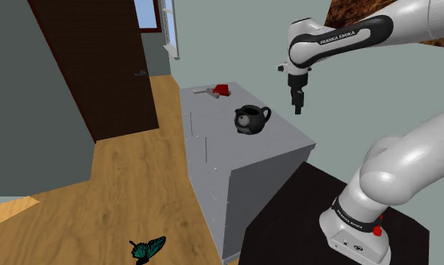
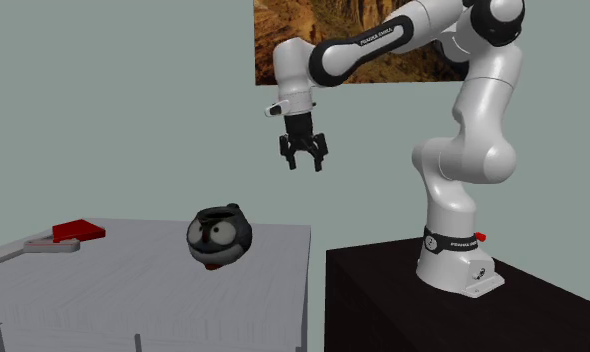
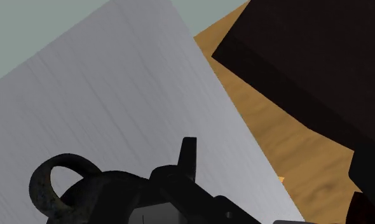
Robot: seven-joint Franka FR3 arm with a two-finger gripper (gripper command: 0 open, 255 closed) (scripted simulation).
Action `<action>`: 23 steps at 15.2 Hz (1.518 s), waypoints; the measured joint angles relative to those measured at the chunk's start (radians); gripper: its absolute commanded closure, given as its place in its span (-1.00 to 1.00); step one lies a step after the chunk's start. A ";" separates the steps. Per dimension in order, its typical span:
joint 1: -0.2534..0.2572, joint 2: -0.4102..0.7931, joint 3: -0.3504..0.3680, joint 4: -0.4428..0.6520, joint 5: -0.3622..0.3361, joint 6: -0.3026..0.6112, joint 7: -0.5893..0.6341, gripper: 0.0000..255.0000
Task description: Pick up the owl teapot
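Note:
The owl teapot (image 1: 250, 119) is dark and round with big white eyes and a loop handle. It stands on the grey cabinet top (image 1: 213, 124), near the end closest to the stand. In the second exterior view the teapot (image 2: 220, 238) faces the camera. My black gripper (image 2: 304, 160) hangs in the air well above the cabinet, up and toward the stand from the teapot, fingers apart and holding nothing. The shoulder view has the gripper (image 1: 297, 105) pointing down, to the right of the teapot. The wrist view catches the teapot's handle (image 3: 58, 181) over the grey top (image 3: 116, 95).
A red and white object (image 1: 219, 91) lies at the cabinet's far end, also seen as the red object (image 2: 78, 231). The black stand (image 2: 433, 310) sits beside the cabinet. A dark door (image 1: 92, 60) and a teal butterfly (image 1: 147, 248) on the wood floor are at the shoulder view's left.

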 measured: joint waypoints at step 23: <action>-0.072 0.821 -0.079 0.600 0.333 0.274 -0.876 -1.00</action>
